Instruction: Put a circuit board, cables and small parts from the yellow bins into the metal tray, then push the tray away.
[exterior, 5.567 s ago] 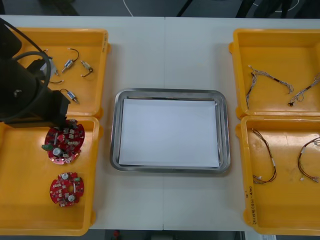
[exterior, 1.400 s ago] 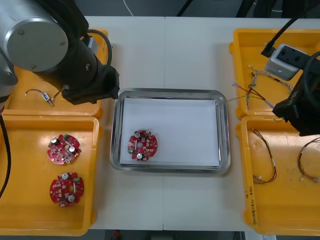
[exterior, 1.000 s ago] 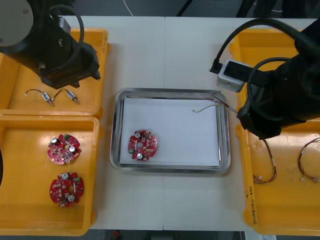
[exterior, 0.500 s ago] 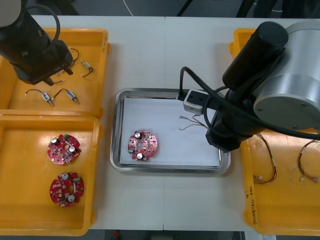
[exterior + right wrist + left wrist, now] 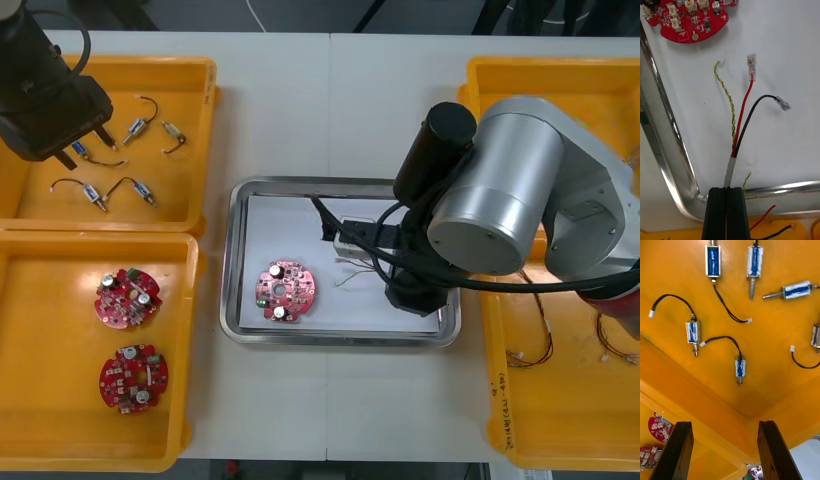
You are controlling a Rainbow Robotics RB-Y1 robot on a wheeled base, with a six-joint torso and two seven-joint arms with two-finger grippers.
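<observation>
**In the tray now: the cable has come over**

Between the tips of the right claw sits the cable, pinched tight at its taped end. Its red, black and yellow-green ends fan out ahead of the claw, over the white inside of the metal tray. A second ago its ends were already over the tray's inside. Now it is well in and just needs letting go. Farther ahead of the claw lies the circuit board, already placed. The left claw has moved off to a yellow bin. It is spread wide and holds nothing. The small metal parts lie just ahead of it, and they look to be next.
</observation>
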